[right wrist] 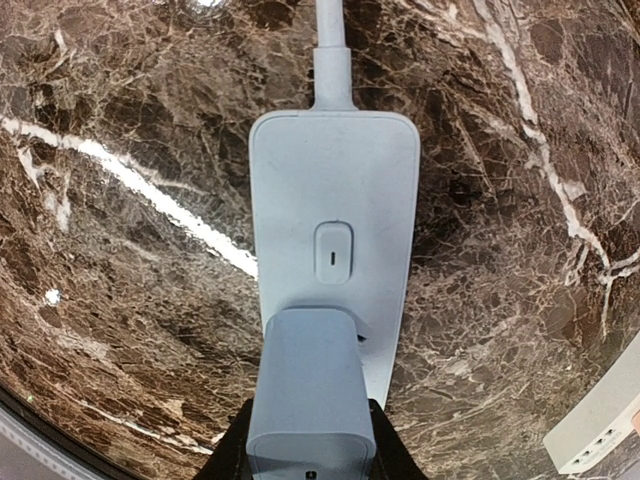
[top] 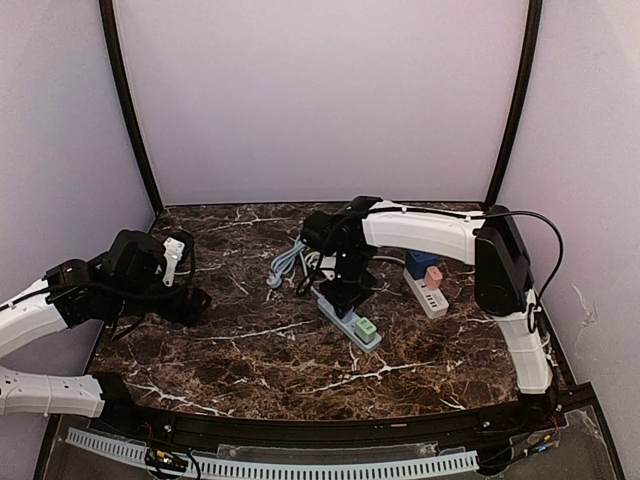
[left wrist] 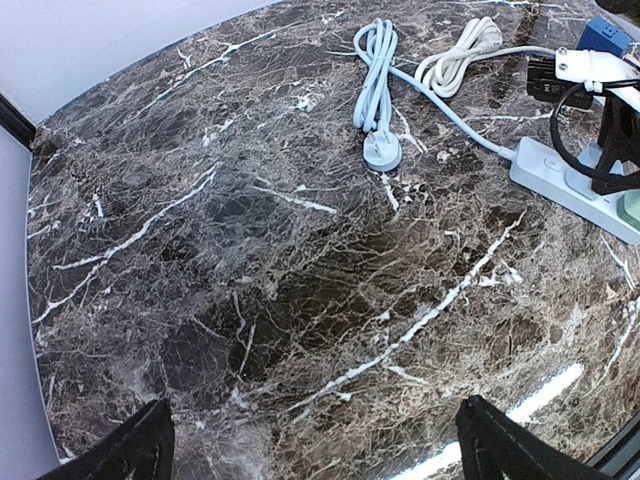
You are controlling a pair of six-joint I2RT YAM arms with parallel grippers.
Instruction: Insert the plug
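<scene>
Looking down from the top camera, you see the right gripper (top: 345, 292) lowered over the far end of the pale blue power strip (top: 350, 322). The strip lies mid-tabletop (top: 230, 370) with a green plug (top: 366, 327) at its near end. The left gripper (top: 196, 303) hangs well apart at the left. In your left wrist view its fingers (left wrist: 130, 450) are spread wide with nothing between them, and a coiled blue cable (left wrist: 375, 80) lies ahead. In your right wrist view the gripper is clenched on a grey-blue plug (right wrist: 310, 390) that stands on the power strip just beside the rocker switch (right wrist: 332, 252). Whether it is fully seated you probably cannot tell from here.
</scene>
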